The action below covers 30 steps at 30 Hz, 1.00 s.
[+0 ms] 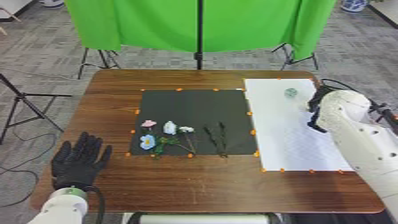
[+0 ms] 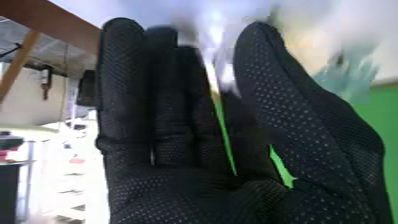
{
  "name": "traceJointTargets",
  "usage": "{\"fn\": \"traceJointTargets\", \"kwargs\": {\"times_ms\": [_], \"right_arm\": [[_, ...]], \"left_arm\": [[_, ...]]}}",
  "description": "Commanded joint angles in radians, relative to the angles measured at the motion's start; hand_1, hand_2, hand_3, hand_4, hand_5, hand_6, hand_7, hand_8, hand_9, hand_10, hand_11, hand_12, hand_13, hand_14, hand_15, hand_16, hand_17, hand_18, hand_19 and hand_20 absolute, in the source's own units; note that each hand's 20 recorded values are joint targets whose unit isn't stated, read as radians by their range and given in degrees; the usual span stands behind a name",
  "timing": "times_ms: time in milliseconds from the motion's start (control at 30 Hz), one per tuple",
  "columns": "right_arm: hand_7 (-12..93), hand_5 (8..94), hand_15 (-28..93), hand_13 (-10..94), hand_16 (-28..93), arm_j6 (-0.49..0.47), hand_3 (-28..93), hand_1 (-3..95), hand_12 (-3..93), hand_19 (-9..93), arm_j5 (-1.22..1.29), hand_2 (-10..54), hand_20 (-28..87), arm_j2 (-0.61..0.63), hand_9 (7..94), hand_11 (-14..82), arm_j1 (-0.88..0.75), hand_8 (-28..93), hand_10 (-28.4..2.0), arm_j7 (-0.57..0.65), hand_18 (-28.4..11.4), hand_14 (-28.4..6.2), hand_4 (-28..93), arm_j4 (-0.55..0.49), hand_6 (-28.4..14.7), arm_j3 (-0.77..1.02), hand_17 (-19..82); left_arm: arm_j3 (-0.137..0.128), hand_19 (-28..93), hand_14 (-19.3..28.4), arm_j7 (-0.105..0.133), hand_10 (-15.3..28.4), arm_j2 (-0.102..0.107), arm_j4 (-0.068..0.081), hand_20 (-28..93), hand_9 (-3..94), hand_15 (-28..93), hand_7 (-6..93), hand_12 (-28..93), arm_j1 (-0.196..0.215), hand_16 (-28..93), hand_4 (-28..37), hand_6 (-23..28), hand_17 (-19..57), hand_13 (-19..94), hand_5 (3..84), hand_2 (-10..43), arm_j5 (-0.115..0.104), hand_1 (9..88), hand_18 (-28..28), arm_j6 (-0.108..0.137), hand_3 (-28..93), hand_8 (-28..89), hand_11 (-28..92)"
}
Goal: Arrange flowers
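Your right hand [image 1: 316, 106], fingers nearly straight, with no object visible in its grasp, lies by the right edge of the white mat [image 1: 284, 137]. The glass vase [image 1: 290, 92], near the mat's far edge, lies left of and slightly beyond the fingers; reaching it would call for a leftward approach. Your left hand [image 1: 78, 162], open and empty near the table's [image 1: 178, 192] left edge, is nearer the flowers [image 1: 170, 128].
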Motion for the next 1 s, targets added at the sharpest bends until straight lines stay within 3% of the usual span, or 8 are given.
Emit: {"fn": "traceJointTargets", "kwargs": {"times_ms": [33, 133, 267, 533, 600, 700, 800, 1000], "right_arm": [[38, 63.4, 42, 68, 34, 0.243, 61, 61.9, 45.2, 81, -0.086, -8.2, 10, 0.029, 74.7, 18.3, -0.078, 5, -11.4, -0.038, -13.7, -6.6, -28, -0.010, -1.9, -0.064, 47], [43, 65.9, 42, 70, 36, 0.281, 62, 62.6, 46.6, 83, -0.107, -7.6, 11, 0.038, 77.9, 18.5, -0.088, 8, -10.9, -0.068, -14.5, -5.9, -28, -0.041, -1.2, -0.072, 46], [45, 66.1, 40, 70, 37, 0.355, 65, 62.0, 46.0, 82, -0.109, -8.0, 13, 0.041, 78.8, 17.5, -0.059, 7, -11.1, -0.130, -15.8, -6.0, -28, -0.110, -1.4, -0.109, 44], [45, 66.2, 39, 69, 38, 0.411, 66, 61.6, 45.8, 82, -0.233, -8.4, 15, 0.041, 79.1, 16.5, 0.023, 7, -11.3, -0.339, -16.3, -5.8, -28, -0.336, -2.1, -0.292, 43], [45, 66.2, 39, 69, 38, 0.422, 66, 61.5, 45.8, 82, -0.268, -8.5, 15, 0.036, 79.2, 16.3, 0.060, 7, -11.2, -0.390, -16.4, -5.8, -28, -0.339, -2.1, -0.368, 43], [45, 66.4, 39, 70, 38, 0.490, 67, 61.1, 45.7, 82, -0.391, -8.8, 16, 0.040, 79.4, 16.1, 0.122, 7, -11.1, -0.499, -16.5, -6.0, -28, -0.257, -2.0, -0.487, 43], [45, 66.3, 39, 70, 38, 0.420, 67, 60.9, 45.8, 82, -0.321, -9.1, 18, 0.049, 79.5, 16.0, 0.139, 7, -11.2, -0.512, -16.5, -5.7, -28, -0.261, -1.8, -0.532, 42], [46, 66.1, 38, 70, 39, 0.381, 67, 60.8, 45.9, 81, -0.363, -9.2, 19, 0.058, 79.7, 15.4, 0.130, 7, -11.2, -0.541, -16.7, -5.5, -28, -0.262, -1.6, -0.573, 42]], "left_arm": [[0.008, 45, 14.9, -0.015, 15.2, 0.000, 0.008, 22, 45.0, 59, 39.0, 15, 0.012, -7, -28.3, 6.2, -3.6, 32, 48.4, 18.9, -0.025, 27.6, 15.4, -0.001, 76, -18, 42], [0.012, 45, 14.9, -0.015, 15.2, 0.000, 0.009, 22, 45.0, 59, 39.0, 15, 0.008, -7, -28.3, 6.2, -3.6, 32, 48.4, 18.9, -0.022, 27.7, 15.4, -0.011, 76, -18, 42], [0.010, 45, 15.0, -0.008, 15.2, 0.002, 0.006, 23, 45.1, 59, 39.1, 15, 0.014, -7, -28.3, 6.1, -3.6, 32, 48.4, 18.9, -0.035, 27.7, 15.5, -0.016, 76, -18, 42], [0.016, 45, 15.1, -0.019, 15.2, -0.005, 0.013, 23, 45.3, 59, 39.0, 15, -0.002, -7, -28.3, 6.1, -3.6, 33, 48.6, 18.8, -0.033, 27.7, 15.5, -0.008, 76, -18, 42], [0.020, 45, 15.1, -0.023, 15.3, -0.007, 0.015, 23, 45.1, 59, 39.0, 15, -0.012, -7, -28.3, 6.2, -3.6, 33, 48.6, 18.8, -0.033, 27.7, 15.5, -0.004, 76, -18, 42], [0.029, 45, 15.0, -0.024, 15.2, -0.006, 0.019, 23, 45.3, 59, 39.1, 15, -0.027, -7, -28.3, 6.1, -3.6, 33, 48.5, 18.8, -0.029, 27.7, 15.5, 0.002, 76, -18, 42], [0.027, 45, 15.1, -0.020, 15.2, -0.004, 0.018, 23, 45.4, 59, 39.2, 15, -0.024, -7, -28.3, 6.1, -3.6, 33, 48.6, 18.9, -0.027, 27.7, 15.5, -0.001, 76, -18, 42], [0.013, 45, 15.2, -0.011, 15.2, -0.007, 0.012, 23, 45.5, 60, 39.3, 15, -0.004, -7, -28.3, 6.1, -3.6, 33, 48.7, 18.9, -0.039, 27.8, 15.6, 0.006, 76, -18, 42]]}}
